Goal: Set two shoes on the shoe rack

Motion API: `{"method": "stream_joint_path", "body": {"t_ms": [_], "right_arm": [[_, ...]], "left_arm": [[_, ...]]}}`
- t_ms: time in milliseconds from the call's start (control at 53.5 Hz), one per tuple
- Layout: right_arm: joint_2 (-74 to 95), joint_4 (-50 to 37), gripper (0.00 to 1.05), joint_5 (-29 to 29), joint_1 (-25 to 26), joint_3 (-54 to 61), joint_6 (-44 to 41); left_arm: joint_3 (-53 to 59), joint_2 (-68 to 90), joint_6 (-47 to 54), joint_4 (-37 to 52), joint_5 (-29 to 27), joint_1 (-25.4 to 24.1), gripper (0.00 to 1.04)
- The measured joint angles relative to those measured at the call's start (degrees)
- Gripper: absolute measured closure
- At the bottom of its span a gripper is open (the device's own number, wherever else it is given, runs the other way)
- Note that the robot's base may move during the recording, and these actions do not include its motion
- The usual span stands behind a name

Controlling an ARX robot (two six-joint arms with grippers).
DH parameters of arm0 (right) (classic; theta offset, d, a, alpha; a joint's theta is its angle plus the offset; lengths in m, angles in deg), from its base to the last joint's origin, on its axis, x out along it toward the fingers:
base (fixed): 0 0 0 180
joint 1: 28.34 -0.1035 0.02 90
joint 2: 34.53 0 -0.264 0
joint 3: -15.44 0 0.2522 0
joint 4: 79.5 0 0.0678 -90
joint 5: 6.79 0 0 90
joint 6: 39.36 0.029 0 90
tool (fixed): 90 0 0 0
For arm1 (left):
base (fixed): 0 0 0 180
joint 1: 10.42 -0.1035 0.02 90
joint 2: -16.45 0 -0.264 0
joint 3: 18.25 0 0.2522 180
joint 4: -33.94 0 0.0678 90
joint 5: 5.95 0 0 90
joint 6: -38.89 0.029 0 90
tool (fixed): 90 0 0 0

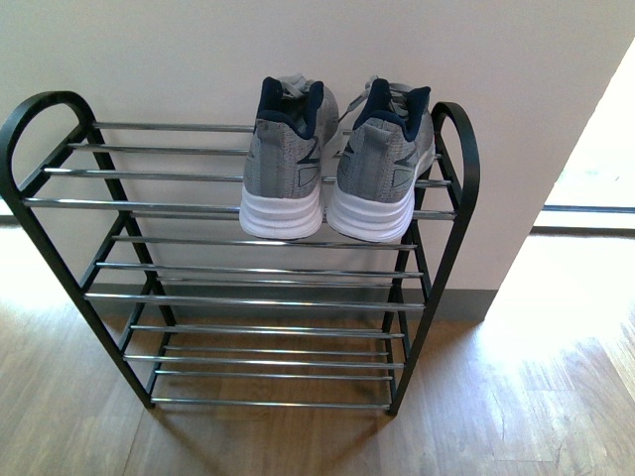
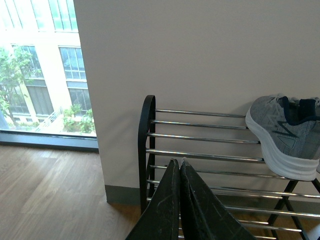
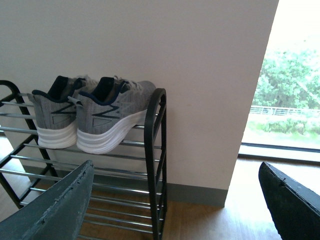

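- The left gripper [image 2: 177,162] is clenched, its two dark fingers pressed flat together with nothing between them (its wrist view looks past them to the rack's left end).
- The shoe rack [image 1: 149,176] stands on the wooden floor [image 1: 298,446], its back against the pale wall [image 1: 198,59].
- The left sneaker [image 1: 283,164] sits on the top tier, toward the rack's right end, heel over the front bar and toe to the wall.
- The right sneaker [image 1: 382,164] sits just beside it, facing the same way, close to the right side frame.
- The right gripper [image 3: 176,170] is released, fingers spread wide, holding nothing, apart from the rack's right end.
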Motion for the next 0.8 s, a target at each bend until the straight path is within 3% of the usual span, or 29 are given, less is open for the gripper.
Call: {"method": "stream_joint_path", "body": {"t_ms": [131,542,804], "right_arm": [[0.0,0.0,0.09,0.0,0.0,0.0,0.0],[0.0,0.0,0.09,0.0,0.0,0.0,0.0],[0.0,0.0,0.09,-0.1,0.0,0.0,0.0]], "left_arm": [[0.0,-8.5,0.0,-10.0,0.0,0.0,1.04],[0.0,-9.6,0.0,-10.6,0.0,-0.1,1.04],[0.0,-9.6,0.0,-10.6,0.0,-0.1,0.53]]}}
